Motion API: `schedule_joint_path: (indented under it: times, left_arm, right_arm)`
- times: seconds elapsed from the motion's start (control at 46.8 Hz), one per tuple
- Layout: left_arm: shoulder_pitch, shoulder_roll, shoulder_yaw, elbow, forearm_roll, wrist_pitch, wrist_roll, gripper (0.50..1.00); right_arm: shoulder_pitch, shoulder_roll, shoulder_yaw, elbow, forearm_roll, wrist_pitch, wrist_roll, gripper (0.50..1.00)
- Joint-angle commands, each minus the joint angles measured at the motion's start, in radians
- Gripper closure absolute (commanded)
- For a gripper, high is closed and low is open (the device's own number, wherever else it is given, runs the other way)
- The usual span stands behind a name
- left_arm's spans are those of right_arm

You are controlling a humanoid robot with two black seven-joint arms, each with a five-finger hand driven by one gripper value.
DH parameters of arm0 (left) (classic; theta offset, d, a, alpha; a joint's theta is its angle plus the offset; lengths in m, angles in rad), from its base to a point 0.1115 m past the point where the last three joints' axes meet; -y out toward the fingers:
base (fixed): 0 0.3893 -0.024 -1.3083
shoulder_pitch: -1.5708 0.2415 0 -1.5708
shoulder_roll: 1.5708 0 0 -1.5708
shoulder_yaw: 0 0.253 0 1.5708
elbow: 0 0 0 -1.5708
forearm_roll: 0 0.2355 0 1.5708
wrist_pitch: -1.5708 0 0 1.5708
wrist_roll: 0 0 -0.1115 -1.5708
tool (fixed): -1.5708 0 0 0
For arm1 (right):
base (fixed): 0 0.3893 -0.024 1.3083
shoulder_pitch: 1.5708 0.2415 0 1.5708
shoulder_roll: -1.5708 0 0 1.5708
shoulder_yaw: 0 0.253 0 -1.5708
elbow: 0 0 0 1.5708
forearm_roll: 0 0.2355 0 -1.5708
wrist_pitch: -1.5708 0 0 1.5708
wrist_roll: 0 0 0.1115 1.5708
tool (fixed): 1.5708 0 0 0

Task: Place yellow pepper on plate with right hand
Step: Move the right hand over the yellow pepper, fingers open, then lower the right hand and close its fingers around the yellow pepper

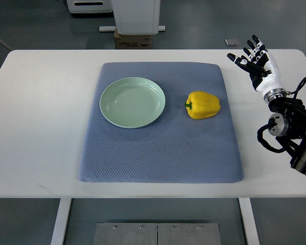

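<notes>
A yellow pepper (203, 105) with a green stem lies on its side on the blue-grey mat, right of centre. To its left a pale green plate (132, 102) sits on the mat with nothing in it. My right hand (251, 57) hovers over the white table near the far right corner, up and to the right of the pepper and well apart from it. Its fingers are spread and hold nothing. The left arm does not show.
The blue-grey mat (160, 153) covers the middle of the white table (35, 127). Beyond the far edge stand a white machine base (136, 15) and a cardboard box (133, 41). A small grey tag (231, 42) lies by the far edge.
</notes>
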Motion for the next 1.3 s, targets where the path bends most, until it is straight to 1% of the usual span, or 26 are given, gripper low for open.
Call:
schedule_joint_path:
  times: [0.0,0.214,0.534,0.748,0.876,1.132,1.282]
  left_arm:
    - [0.0,0.0,0.0,0.001,0.0,0.0,0.0,0.5]
    - [0.0,0.0,0.0,0.001,0.0,0.0,0.0,0.5]
    - [0.0,0.0,0.0,0.001,0.0,0.0,0.0,0.5]
    - [0.002,0.0,0.0,0.001,0.0,0.0,0.0,0.5]
    - [0.0,0.0,0.0,0.001,0.0,0.0,0.0,0.5]
    - [0.0,0.0,0.0,-0.001,0.0,0.0,0.0,0.5]
    - [0.002,0.0,0.0,0.001,0.0,0.0,0.0,0.5]
  right_arm:
    - [0.013,-0.015,-0.045,0.029,-0.063,0.0,0.035,0.5]
    - [0.071,-0.061,-0.181,0.08,-0.106,-0.003,0.074,0.5]
    - [0.168,-0.129,-0.43,0.109,-0.193,-0.011,0.074,0.502]
    - [0.217,-0.172,-0.526,0.155,-0.268,-0.018,0.074,0.502]
    - [0.255,-0.178,-0.612,0.157,-0.341,-0.018,0.074,0.502]
    - [0.344,-0.186,-0.808,0.169,-0.384,-0.02,0.074,0.502]
    - [0.353,-0.181,-0.859,0.186,-0.39,-0.063,0.074,0.502]
